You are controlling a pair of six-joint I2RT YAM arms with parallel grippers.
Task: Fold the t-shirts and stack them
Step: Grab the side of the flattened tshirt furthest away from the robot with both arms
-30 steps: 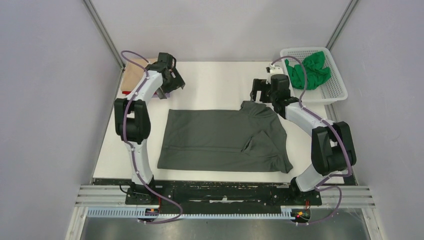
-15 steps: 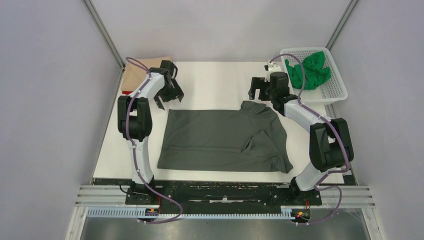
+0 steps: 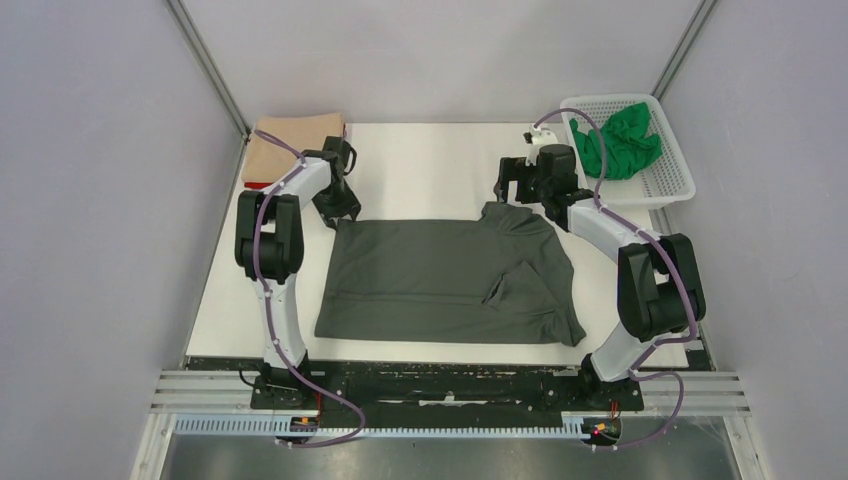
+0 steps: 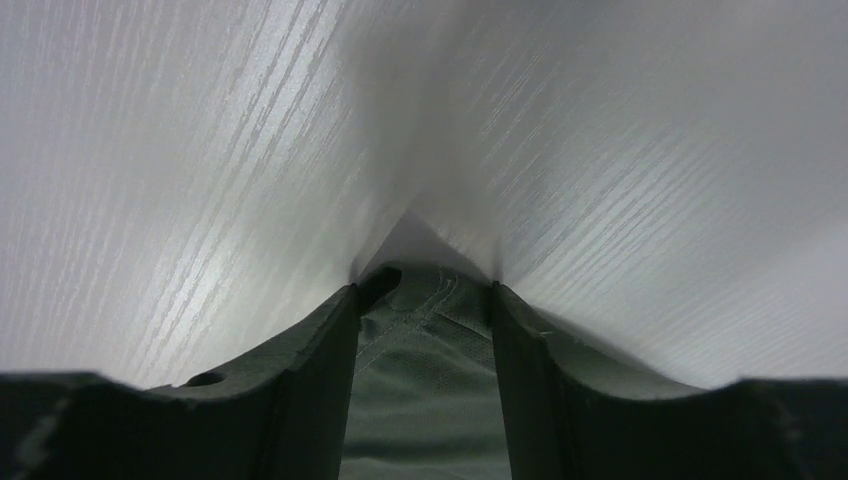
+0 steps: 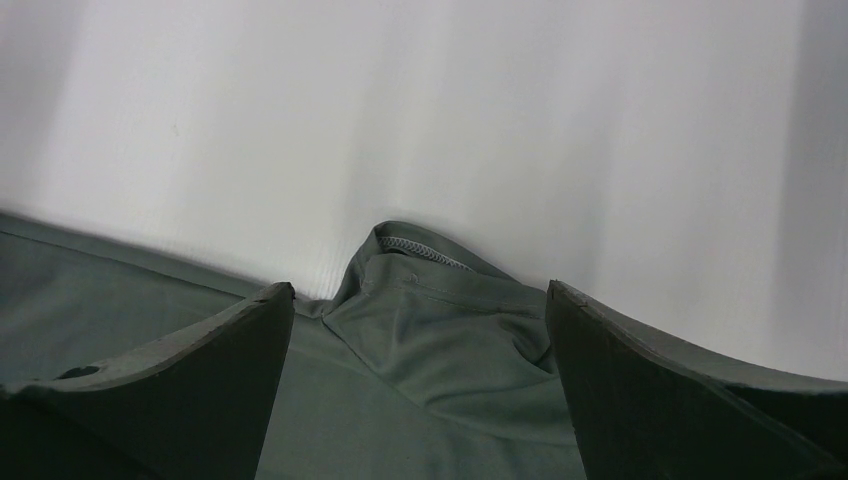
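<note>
The dark grey t-shirt [image 3: 440,275] lies spread across the middle of the tabletop [image 3: 430,160], its 3 o'clock sleeve turned inward. The left end effector [image 3: 336,212] sits low at the shirt's 10 o'clock corner, fingers [image 4: 320,380] narrowed on either side of the hem corner; whether they actually pinch cloth I cannot tell. The right end effector [image 3: 509,186] hovers wide open over the bunched sleeve [image 5: 425,250] at 1 o'clock, holding nothing.

Risks, as I judge them:
- 1: the left one catches only a sliver of the corner, so the cloth slips out on the lift.
- 2: the right one comes down on the humped sleeve and grabs a lump rather than a clean edge, so the fold sets crooked.
- 3: with only 1 side held, a pull skews the shirt toward the tan t-shirt [image 3: 285,145] at 10 o'clock.

The green t-shirt [image 3: 620,140] lies in the basket [image 3: 668,188] at 2 o'clock.
</note>
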